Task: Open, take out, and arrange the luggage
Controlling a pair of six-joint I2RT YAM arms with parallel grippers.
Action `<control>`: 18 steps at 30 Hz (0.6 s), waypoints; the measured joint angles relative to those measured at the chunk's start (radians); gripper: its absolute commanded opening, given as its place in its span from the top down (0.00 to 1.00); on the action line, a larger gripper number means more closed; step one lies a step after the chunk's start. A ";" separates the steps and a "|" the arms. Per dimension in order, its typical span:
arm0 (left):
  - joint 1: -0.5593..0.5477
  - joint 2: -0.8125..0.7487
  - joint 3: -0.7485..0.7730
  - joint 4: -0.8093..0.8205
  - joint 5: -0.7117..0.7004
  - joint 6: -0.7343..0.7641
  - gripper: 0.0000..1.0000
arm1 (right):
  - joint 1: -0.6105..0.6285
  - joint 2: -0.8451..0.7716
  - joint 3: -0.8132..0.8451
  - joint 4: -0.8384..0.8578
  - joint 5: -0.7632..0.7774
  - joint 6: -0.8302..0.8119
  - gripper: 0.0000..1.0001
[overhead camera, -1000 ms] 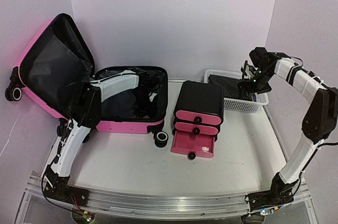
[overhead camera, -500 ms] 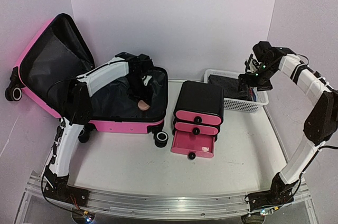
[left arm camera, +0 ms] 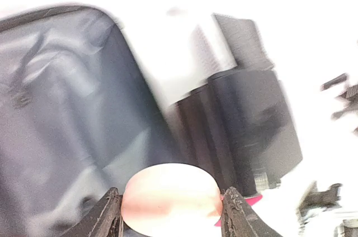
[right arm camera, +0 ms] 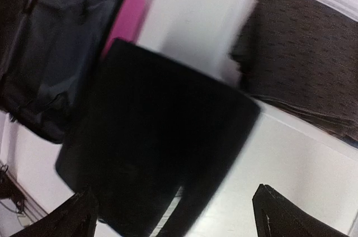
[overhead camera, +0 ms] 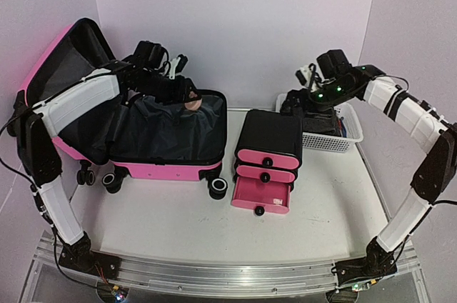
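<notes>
The hot-pink suitcase (overhead camera: 168,169) lies open at the left, its lid (overhead camera: 43,74) propped up against the wall and its black lining (overhead camera: 164,131) showing. My left gripper (overhead camera: 190,102) is raised over the suitcase's right part and is shut on a small round pale pink object (overhead camera: 191,104); in the left wrist view this object (left arm camera: 170,198) sits between my fingers (left arm camera: 106,217). My right gripper (overhead camera: 303,81) is open and empty above the black cabinet (overhead camera: 270,133); the right wrist view shows the cabinet top (right arm camera: 162,142) below its spread fingers (right arm camera: 81,217).
The small black cabinet has pink drawers (overhead camera: 265,159); the bottom drawer (overhead camera: 258,196) is pulled out. A white mesh basket (overhead camera: 335,140) at the back right holds dark folded cloth (right arm camera: 302,64). One suitcase wheel stands beside the cabinet.
My left gripper has risen out of the suitcase with the pale pink object in its grip. My right gripper has swung left from over the basket to above the cabinet.
</notes>
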 measured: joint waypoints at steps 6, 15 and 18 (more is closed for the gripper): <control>0.001 -0.120 -0.175 0.373 0.224 -0.217 0.56 | 0.251 -0.007 -0.005 0.172 -0.050 0.120 0.02; -0.004 -0.132 -0.266 0.579 0.347 -0.510 0.55 | 0.489 0.058 0.108 0.292 0.071 0.121 0.16; -0.006 -0.137 -0.294 0.601 0.359 -0.550 0.55 | 0.537 0.086 0.109 0.329 0.139 0.095 0.22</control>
